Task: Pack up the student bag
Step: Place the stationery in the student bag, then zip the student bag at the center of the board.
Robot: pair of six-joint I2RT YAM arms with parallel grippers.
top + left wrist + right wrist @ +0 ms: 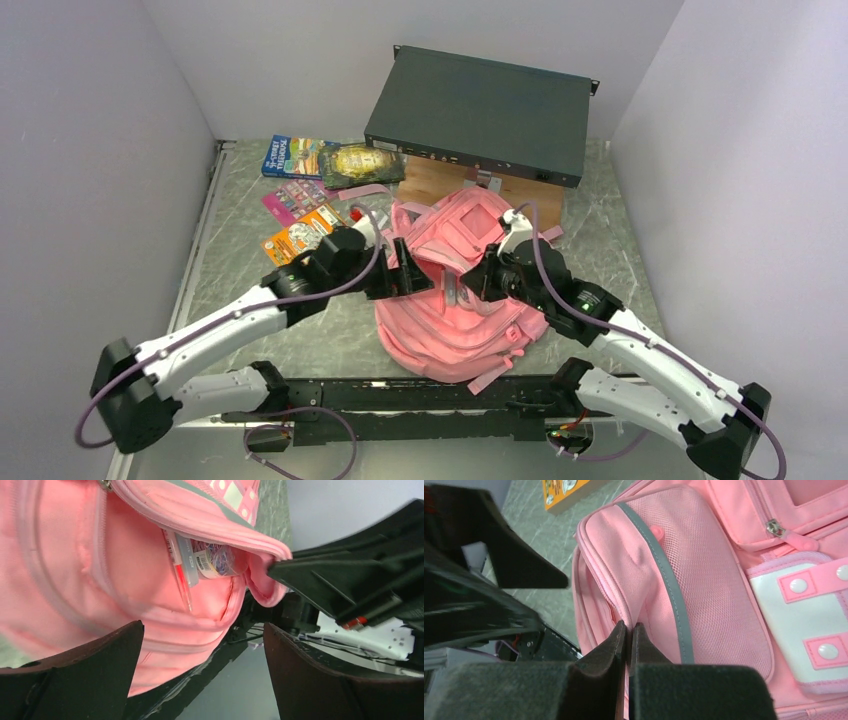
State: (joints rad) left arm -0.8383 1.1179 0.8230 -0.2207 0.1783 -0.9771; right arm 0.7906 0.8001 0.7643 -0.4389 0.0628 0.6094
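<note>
The pink student bag lies in the middle of the table between both arms. My right gripper is shut on a fold of the bag's fabric at the edge of its mesh side pocket and holds the pocket's mouth up. My left gripper is open and empty, close to the bag's left side. In the left wrist view the bag gapes open, and a red pen and a small clear jar sit inside the opening. The right gripper's black fingers hold the opening's rim.
A dark rack unit rests on a wooden block behind the bag. A blue book, a dark packet, a pink card and an orange packet lie at the back left. Grey walls close both sides.
</note>
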